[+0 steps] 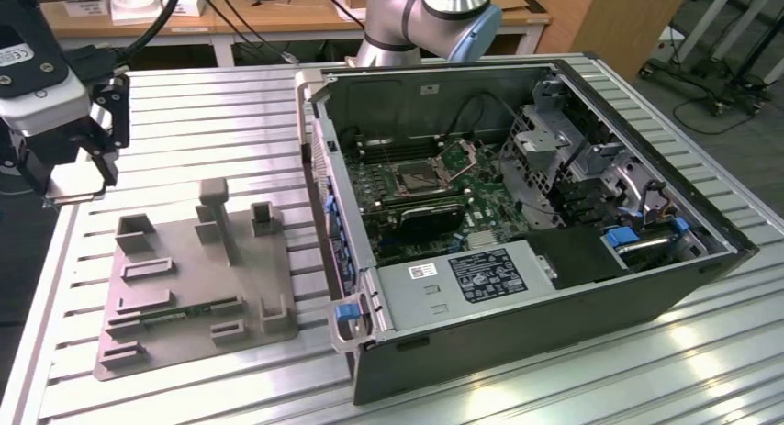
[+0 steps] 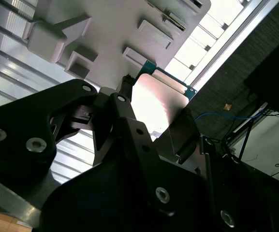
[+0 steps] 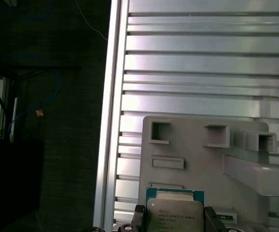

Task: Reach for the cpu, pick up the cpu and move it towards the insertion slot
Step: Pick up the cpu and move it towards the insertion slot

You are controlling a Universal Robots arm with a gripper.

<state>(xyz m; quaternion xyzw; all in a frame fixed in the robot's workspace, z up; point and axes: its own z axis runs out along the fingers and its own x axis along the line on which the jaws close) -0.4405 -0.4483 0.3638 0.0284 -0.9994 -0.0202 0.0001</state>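
My gripper (image 1: 76, 173) hangs above the slatted table at the exterior view's far left, shut on the cpu (image 1: 77, 188), a thin pale square gripped by two opposite edges. In both wrist views the cpu (image 2: 156, 99) (image 3: 174, 215) sits between the dark fingers (image 2: 182, 131) (image 3: 210, 216), lifted clear of the grey tray (image 3: 197, 164). The insertion slot (image 1: 414, 177), a silver-framed square socket with its hinged plate raised, lies on the motherboard inside the open computer case, well off to the exterior view's right of the gripper.
The grey plastic tray (image 1: 184, 278) with upright blocks lies below the gripper on the table. The open computer case (image 1: 527, 223) has tall walls around the motherboard. The table's edge (image 3: 108, 121) runs close by the gripper, with dark floor beyond. The arm's base (image 1: 429, 21) stands behind the case.
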